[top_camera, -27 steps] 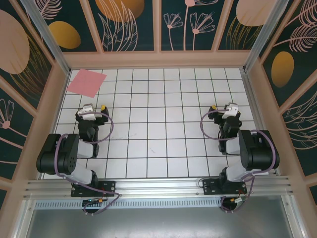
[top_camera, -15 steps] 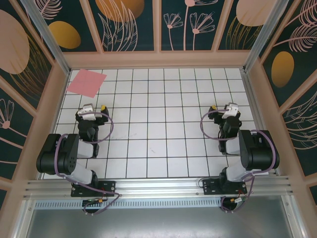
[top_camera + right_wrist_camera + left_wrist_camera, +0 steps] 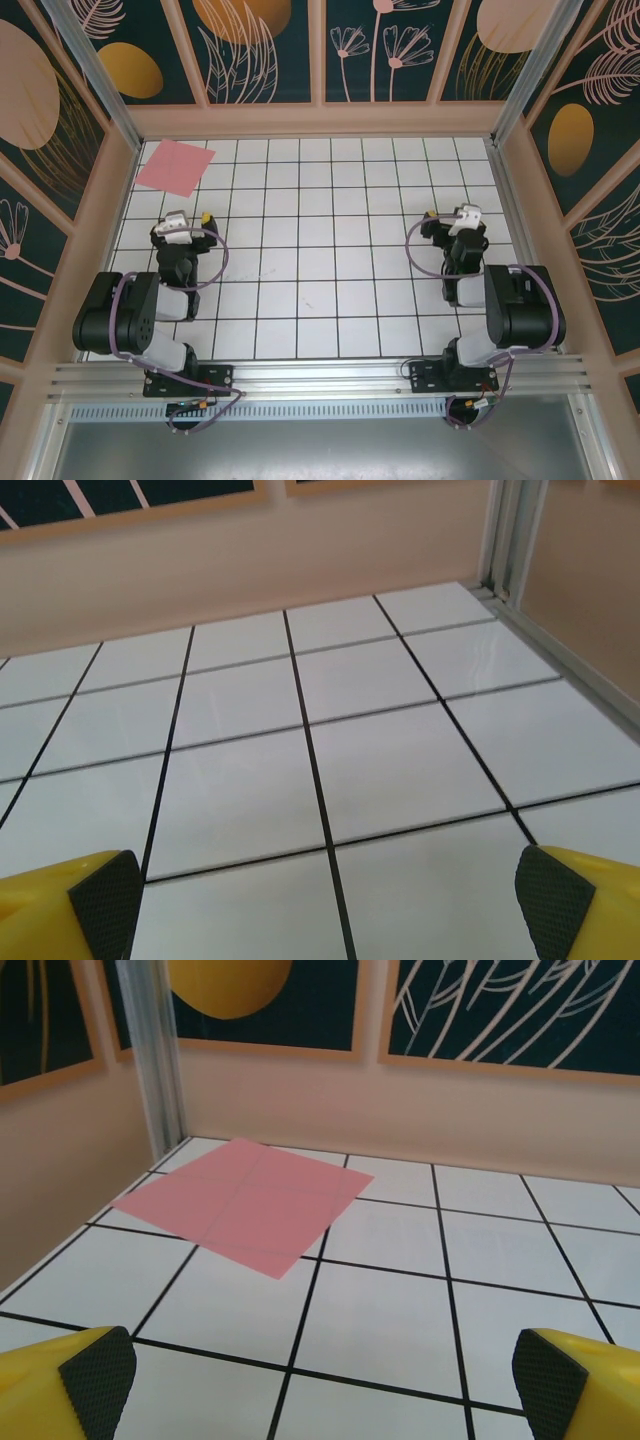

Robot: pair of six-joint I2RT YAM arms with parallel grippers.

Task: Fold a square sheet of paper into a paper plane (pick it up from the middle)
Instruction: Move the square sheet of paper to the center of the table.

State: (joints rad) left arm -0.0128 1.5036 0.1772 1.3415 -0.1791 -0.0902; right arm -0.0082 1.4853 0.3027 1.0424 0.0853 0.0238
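Currently the square sheet of paper (image 3: 176, 167) lies flat in the far-left corner of the table (image 3: 330, 300), its edges close to the left and back walls. Open grid stretches toward the middle. The left end effector (image 3: 325, 1385) is spread wide, near the sheet but apart from it. The right end effector (image 3: 325, 905) is spread wide too, well apart. Since the earlier frame the sheet has stayed put, while the right arm has shifted slightly.

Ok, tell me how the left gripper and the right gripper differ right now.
The left gripper faces the square sheet of paper, which lies flat near the far left corner; the right gripper faces bare table. The left gripper sits at the table's left side, the right gripper at its right side. Both are wide open, hold nothing, and have yellow fingers.
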